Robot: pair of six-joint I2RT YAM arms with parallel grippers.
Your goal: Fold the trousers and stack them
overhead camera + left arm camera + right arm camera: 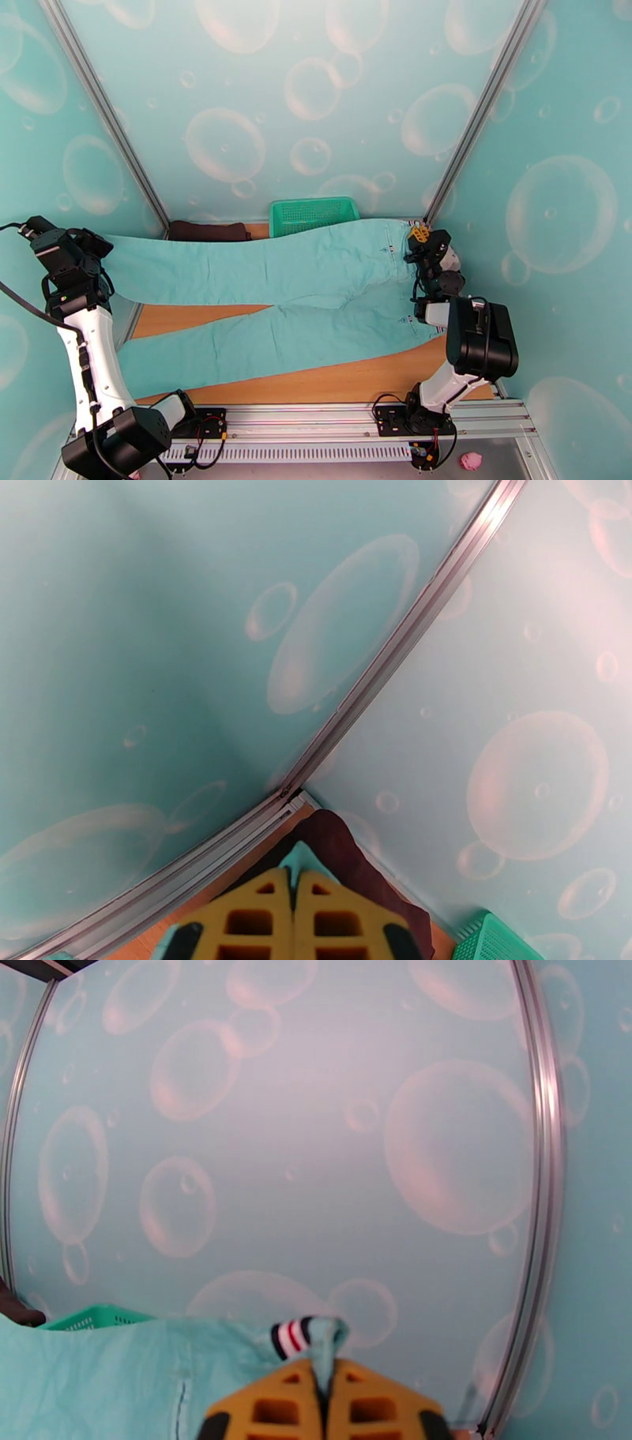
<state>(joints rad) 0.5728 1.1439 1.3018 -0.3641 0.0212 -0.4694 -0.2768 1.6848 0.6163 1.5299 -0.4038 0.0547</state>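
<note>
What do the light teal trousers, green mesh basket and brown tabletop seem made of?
The light teal trousers: soft matte cloth, wrinkled and limp. The green basket: probably plastic, moulded mesh walls. The tabletop: warm brown wood look, possibly laminate.

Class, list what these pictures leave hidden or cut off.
Top view: trousers cover the near side of the basket and front edge of the brown garment.
Left wrist view: the frame edge crops the left gripper.
Right wrist view: the right gripper covers part of the waistband.
</note>
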